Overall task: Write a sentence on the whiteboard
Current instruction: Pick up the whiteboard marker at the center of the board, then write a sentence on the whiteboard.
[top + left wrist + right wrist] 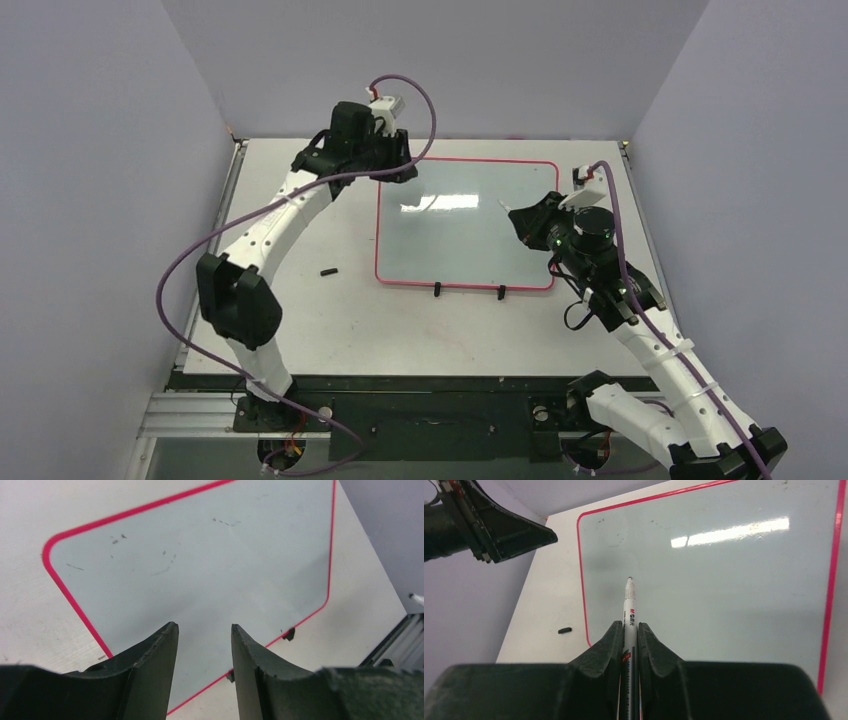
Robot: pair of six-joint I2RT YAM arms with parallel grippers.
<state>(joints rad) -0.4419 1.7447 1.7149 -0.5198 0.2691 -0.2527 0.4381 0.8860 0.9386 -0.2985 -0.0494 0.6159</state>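
Observation:
The whiteboard (465, 235) lies flat on the table, white with a thin red rim. Its surface (210, 565) carries only faint grey smudges, and no sentence shows on it. My left gripper (398, 163) hovers at the board's far left corner. In its wrist view the left gripper (202, 626) stands open with nothing between the fingers. My right gripper (517, 217) hangs over the board's right side. That right gripper (630, 625) is shut on a white marker (629, 602), whose bare tip points out over the board (724, 590). The tip does not touch the board.
A small black cap (328, 270) lies on the table left of the board and also shows in the right wrist view as the cap (565, 629). Two black tabs (437, 290) sit on the board's near edge. Grey walls enclose the table on three sides.

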